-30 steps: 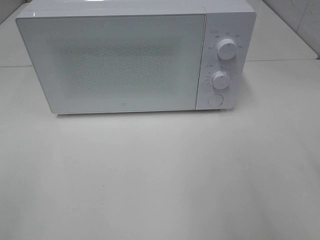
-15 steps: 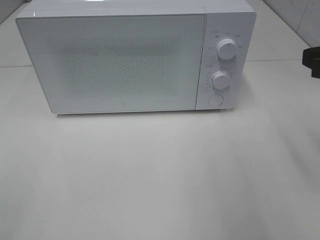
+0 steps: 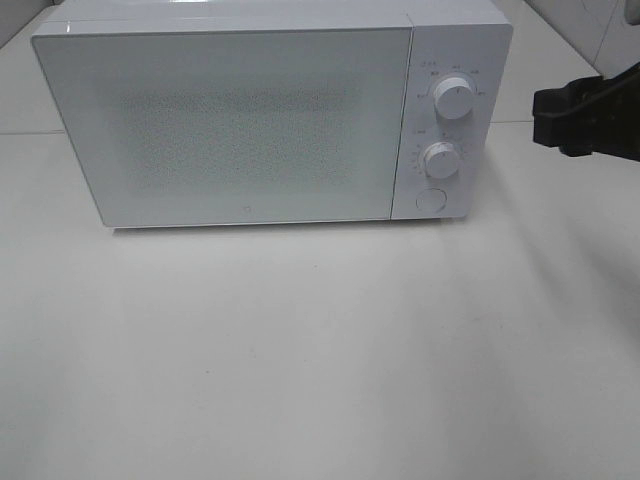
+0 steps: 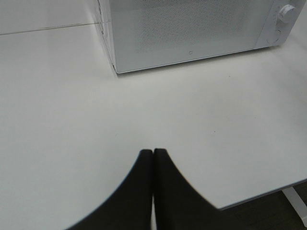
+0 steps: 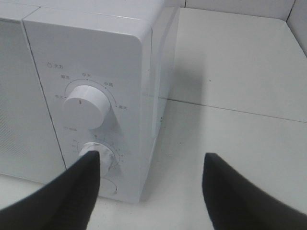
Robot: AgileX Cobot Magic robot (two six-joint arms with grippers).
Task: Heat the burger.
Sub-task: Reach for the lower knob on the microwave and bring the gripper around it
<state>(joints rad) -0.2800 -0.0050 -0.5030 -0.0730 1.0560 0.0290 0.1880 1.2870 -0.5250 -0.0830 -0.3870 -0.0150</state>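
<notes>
Bench [image 3: 320,350], front part: bare white top, no burger on it in any view. Left pincer [image 4: 153,152] hangs over the bench's front edge with its fingers pressed together, gripping nothing.

Further back, a white microwave [image 3: 250,120] sits toward the bench's far edge with its door [image 3: 230,125] closed. The door's dotted window is too frosted to see through. The control panel is on the microwave's right side: upper dial [image 3: 455,100], lower dial [image 3: 440,160], round button [image 3: 430,200] under them.

Right pincer [image 3: 585,120] is above the bench off the microwave's right end, clear of it in the high view. Its fingers are part open with nothing between them. In its wrist view one finger [image 5: 81,187] overlaps the lower dial [image 5: 98,155], which looks like line of sight only.

Burger: not in view. It may be behind the closed door or off the bench, cannot tell which.

Handling, as a guess, since it is unseen:
- Probably light and soft.
- The stacked layers would shear and slide under a side squeeze.
- A glossy bun is likely a bit slick.
- Best hold is probably low and wide across the sides, gentle closing, kept level.
- A pinch on the top bun alone would likely lift it off the stack.

Door handling, also a guess: stiff, and probably released by the round button.
</notes>
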